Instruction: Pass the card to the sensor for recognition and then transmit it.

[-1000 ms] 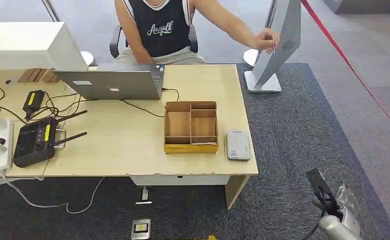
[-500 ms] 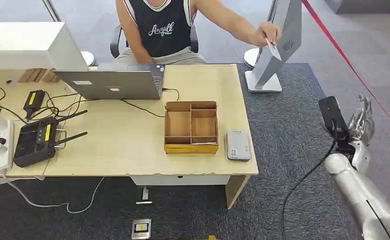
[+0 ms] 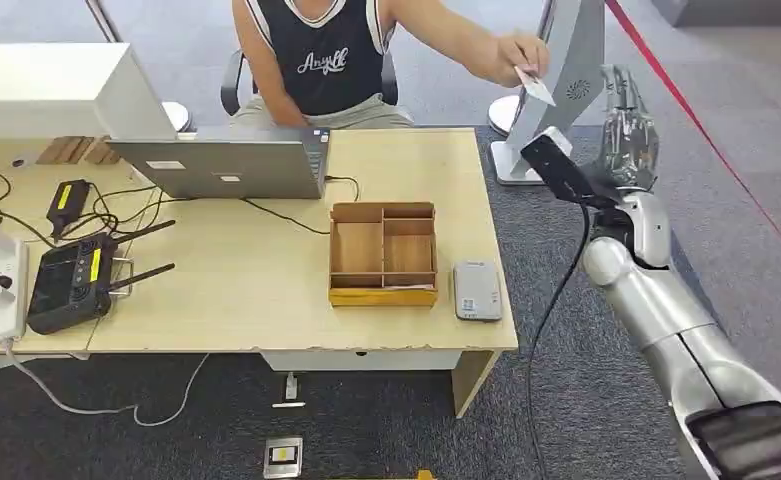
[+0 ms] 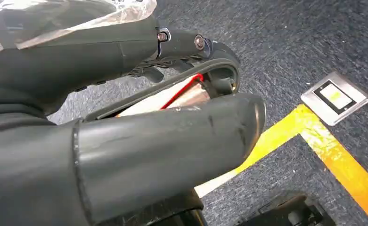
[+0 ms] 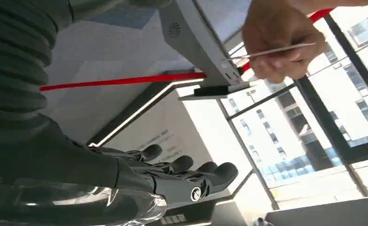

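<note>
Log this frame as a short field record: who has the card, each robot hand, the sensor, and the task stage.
card: white card held out by the person's hand, off the table's far right corner
right hand: right hand raised near the card, fingers extended, holding nothing
left hand: left hand hanging above the carpet, open
sensor: grey card reader flat on the table, beside the wooden tray
stage: handover not yet made

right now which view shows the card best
The head view: the card shows as a white face, pinched in the person's hand just short of the right hand. The right wrist view has it edge-on, a thin line. The left wrist view looks at the floor.
</note>
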`<state>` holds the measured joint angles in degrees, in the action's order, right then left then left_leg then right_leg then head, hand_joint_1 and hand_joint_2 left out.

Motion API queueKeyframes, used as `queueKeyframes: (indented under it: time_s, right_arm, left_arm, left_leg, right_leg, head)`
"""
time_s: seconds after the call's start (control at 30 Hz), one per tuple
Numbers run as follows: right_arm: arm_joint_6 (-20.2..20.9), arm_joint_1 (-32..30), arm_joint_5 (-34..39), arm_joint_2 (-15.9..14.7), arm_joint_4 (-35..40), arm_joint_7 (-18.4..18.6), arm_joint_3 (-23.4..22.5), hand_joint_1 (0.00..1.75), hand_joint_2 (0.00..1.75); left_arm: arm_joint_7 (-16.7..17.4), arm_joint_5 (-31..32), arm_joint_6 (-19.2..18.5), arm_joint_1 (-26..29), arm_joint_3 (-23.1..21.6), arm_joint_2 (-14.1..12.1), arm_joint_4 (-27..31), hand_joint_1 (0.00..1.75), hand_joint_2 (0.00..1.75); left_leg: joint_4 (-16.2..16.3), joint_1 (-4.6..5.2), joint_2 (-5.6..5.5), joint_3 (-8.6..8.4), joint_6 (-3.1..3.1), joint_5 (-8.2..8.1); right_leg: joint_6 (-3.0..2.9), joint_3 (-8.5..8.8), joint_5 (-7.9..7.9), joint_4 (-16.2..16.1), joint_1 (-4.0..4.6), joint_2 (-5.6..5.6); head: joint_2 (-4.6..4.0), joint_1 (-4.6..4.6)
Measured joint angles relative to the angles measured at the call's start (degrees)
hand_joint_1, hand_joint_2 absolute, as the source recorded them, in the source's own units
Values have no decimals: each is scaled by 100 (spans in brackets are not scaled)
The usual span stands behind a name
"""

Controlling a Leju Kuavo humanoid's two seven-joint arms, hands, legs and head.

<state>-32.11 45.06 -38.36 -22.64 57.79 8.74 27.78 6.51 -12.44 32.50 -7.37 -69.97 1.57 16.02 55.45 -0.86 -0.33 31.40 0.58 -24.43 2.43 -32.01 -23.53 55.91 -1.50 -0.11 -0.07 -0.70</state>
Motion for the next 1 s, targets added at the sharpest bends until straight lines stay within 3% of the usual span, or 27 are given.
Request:
queueKeyframes:
  time_s: [0.3, 0.73, 0.77, 0.8, 0.83, 1.0]
  right_arm:
    - [89, 495, -135, 509, -450, -91, 539, 0, 175]
    - [65, 776, -39, 787, -940, -103, 859, 0, 175]
    - [68, 788, -35, 800, -970, -103, 878, 73, 175]
    - [68, 801, -28, 811, -999, -103, 894, 162, 175]
    - [68, 809, -19, 824, -1029, -103, 911, 175, 175]
    - [72, 828, 173, 837, -1143, -92, 1007, 175, 175]
  left_arm:
    - [15, 61, -15, -6, -100, -39, 0, 0, 0]
    - [26, 175, -70, -7, -234, -94, 0, 0, 0]
    - [26, 181, -74, -7, -245, -98, 0, 0, 0]
    - [26, 188, -79, -8, -260, -101, 0, 0, 0]
    - [26, 201, -87, -8, -275, -103, 0, 0, 0]
    - [26, 291, -133, -20, -339, -105, 0, 0, 0]
  left_leg:
    - [0, 0, -1, 4, 1, 0]
    - [1, 0, 2, 4, 1, 1]
    - [1, 0, 2, 4, 1, 1]
    - [1, 0, 3, 4, 1, 1]
    - [1, 0, 3, 4, 1, 1]
    - [2, 0, 2, 5, 1, 1]
  right_leg:
    - [0, -5, 0, 0, 0, 0]
    - [0, -10, 0, 0, 0, 1]
    - [0, -10, 1, 1, 0, 1]
    - [0, -11, 1, 0, 0, 1]
    - [0, -11, 1, 0, 0, 1]
    - [0, -12, 0, 0, 0, 1]
  head:
    - [0, 0]
    - [0, 0]
    - [0, 0]
    - [0, 0]
    - [0, 0]
    - [0, 0]
